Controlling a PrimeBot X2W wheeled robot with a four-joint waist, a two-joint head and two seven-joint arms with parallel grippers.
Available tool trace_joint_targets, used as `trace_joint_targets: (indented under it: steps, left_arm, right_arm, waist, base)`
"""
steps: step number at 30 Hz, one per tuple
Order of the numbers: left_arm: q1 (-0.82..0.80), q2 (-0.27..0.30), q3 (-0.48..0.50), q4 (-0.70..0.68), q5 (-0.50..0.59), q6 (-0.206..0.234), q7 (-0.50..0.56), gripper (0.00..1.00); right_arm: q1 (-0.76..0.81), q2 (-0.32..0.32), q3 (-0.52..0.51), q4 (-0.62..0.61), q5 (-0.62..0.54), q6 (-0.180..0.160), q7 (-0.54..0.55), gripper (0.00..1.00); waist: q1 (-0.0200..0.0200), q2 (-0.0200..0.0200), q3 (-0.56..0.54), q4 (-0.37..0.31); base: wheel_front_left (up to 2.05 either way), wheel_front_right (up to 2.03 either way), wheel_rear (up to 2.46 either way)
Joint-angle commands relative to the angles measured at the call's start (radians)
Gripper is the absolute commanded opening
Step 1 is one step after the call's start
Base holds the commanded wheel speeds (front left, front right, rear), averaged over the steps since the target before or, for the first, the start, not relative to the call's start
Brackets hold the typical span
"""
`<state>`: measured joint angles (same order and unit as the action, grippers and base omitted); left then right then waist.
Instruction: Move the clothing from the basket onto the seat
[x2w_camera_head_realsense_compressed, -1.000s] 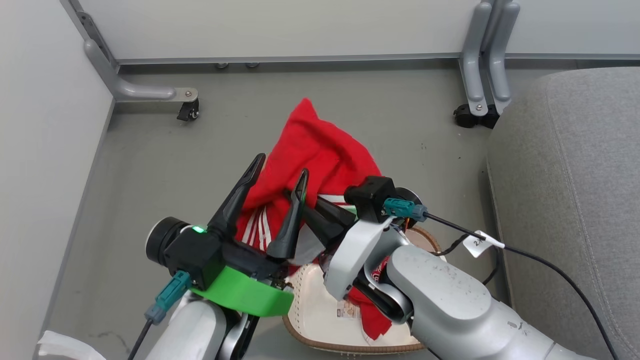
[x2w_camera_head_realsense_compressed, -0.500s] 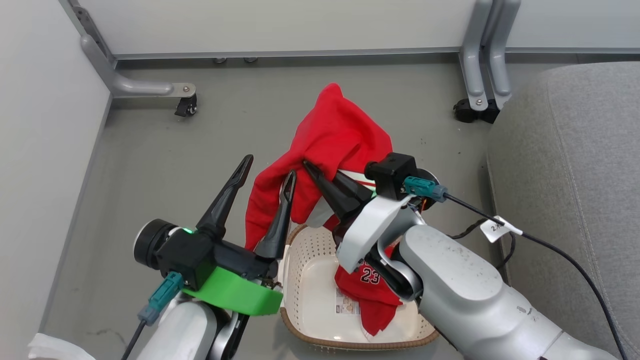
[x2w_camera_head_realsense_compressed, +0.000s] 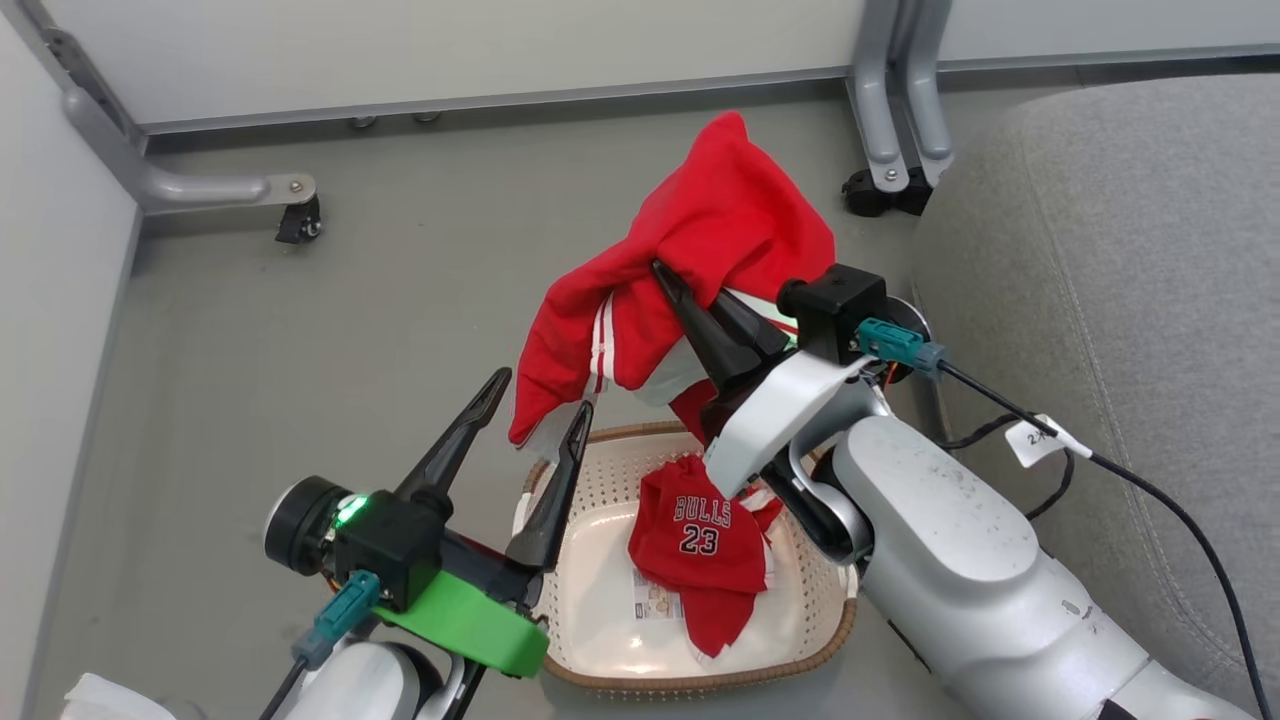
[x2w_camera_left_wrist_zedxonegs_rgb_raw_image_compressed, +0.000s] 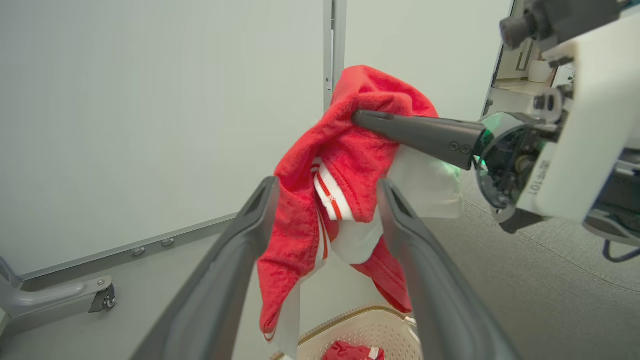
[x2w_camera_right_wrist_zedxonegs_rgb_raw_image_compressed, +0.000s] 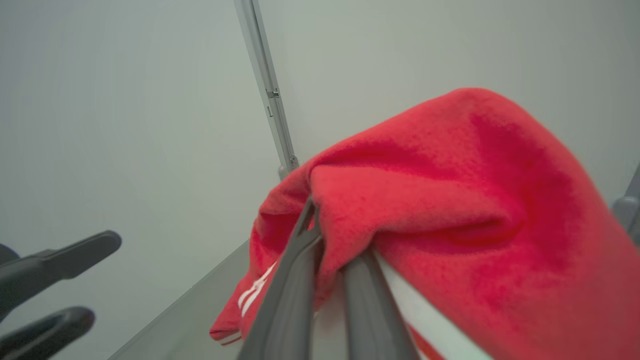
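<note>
My right gripper (x2w_camera_head_realsense_compressed: 668, 280) is shut on the red shorts (x2w_camera_head_realsense_compressed: 700, 250), which hang in the air above the basket (x2w_camera_head_realsense_compressed: 690, 680) with their white-striped trim drooping down. In the right wrist view both fingers pinch a fold of the shorts (x2w_camera_right_wrist_zedxonegs_rgb_raw_image_compressed: 450, 200). The "BULLS 23" jersey (x2w_camera_head_realsense_compressed: 700, 540) lies crumpled inside the cream basket on the floor. Left of the basket, my left gripper (x2w_camera_head_realsense_compressed: 535, 395) stands open, empty and clear of the cloth. In the left wrist view the shorts (x2w_camera_left_wrist_zedxonegs_rgb_raw_image_compressed: 345, 165) hang beyond its spread fingers. The grey seat (x2w_camera_head_realsense_compressed: 1120, 300) lies to the right.
Grey metal partition legs with black castors stand on the floor at the back left (x2w_camera_head_realsense_compressed: 215, 190) and back right (x2w_camera_head_realsense_compressed: 890, 130) next to the seat. A black cable with a white tag (x2w_camera_head_realsense_compressed: 1040, 440) runs off my right wrist. White walls close off the back and left.
My right gripper has lifted the shorts up and to the right, out of the basket, uncovering the jersey. The left gripper has stayed low beside the basket. The head camera has also shifted.
</note>
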<state>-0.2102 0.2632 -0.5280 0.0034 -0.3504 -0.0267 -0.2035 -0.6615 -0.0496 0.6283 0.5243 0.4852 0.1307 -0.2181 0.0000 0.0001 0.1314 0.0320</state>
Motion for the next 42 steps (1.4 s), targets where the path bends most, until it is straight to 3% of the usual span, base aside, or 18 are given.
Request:
trace_joint_targets:
  steps: [1, 9, 31, 42]
  left_arm:
    - [0.015, 0.007, -0.005, 0.001, 0.011, -0.005, 0.005, 1.00]
    - [0.026, 0.026, -0.038, 0.007, 0.019, -0.017, 0.032, 1.00]
    - [0.013, 0.088, -0.086, -0.066, 0.032, -0.027, 0.119, 1.00]
    - [-0.005, 0.127, -0.080, -0.119, 0.036, -0.018, 0.160, 1.00]
  right_arm:
    - [0.012, -0.002, -0.014, -0.009, -0.015, 0.000, 0.001, 0.00]
    - [0.058, -0.002, -0.084, -0.043, -0.069, 0.000, 0.017, 0.00]
    - [0.166, -0.001, -0.245, -0.107, -0.123, 0.000, 0.004, 0.00]
    - [0.206, 0.000, -0.354, -0.133, -0.144, 0.000, -0.011, 0.00]
  waist:
    - [0.0000, -0.0001, 0.015, -0.029]
    - [0.0000, -0.0001, 0.033, -0.107]
    - [0.0000, -0.0001, 0.116, -0.457]
    - [0.0000, -0.0001, 0.179, -0.552]
  base:
    - [0.00, 0.00, 0.00]
    - [0.00, 0.00, 0.00]
    - [0.00, 0.00, 0.00]
    - [0.00, 0.00, 0.00]
